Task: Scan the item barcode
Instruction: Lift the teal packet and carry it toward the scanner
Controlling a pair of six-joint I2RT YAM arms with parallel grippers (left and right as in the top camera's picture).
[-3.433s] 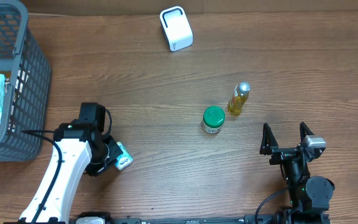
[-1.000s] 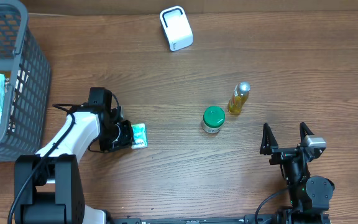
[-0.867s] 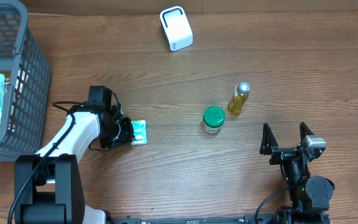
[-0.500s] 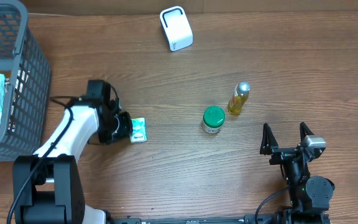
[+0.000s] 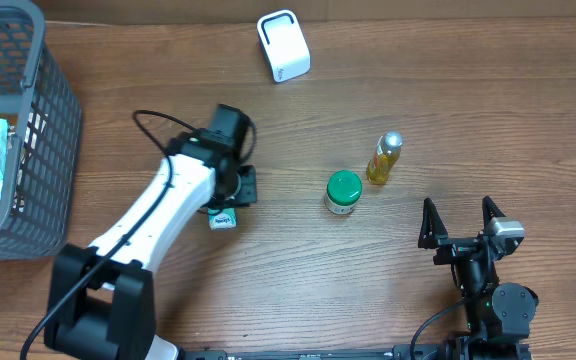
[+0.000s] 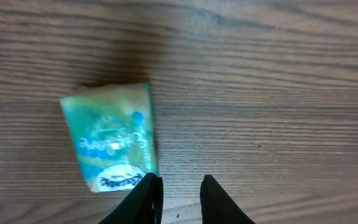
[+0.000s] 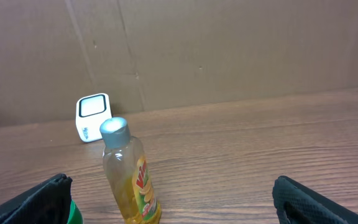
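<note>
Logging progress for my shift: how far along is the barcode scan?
Done: a green packet lies flat on the table. In hand: nothing; the left gripper hovers by it, jaws narrowly apart. Remaining: grasp it, present it to the white scanner.

Even, bright light; soft shadows; left wrist view blurry, dark shadow above packet (image 6: 110, 137)

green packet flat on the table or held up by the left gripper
Flat on the table. In the left wrist view the green packet lies beside the left gripper, nothing between its jaws.
</note>
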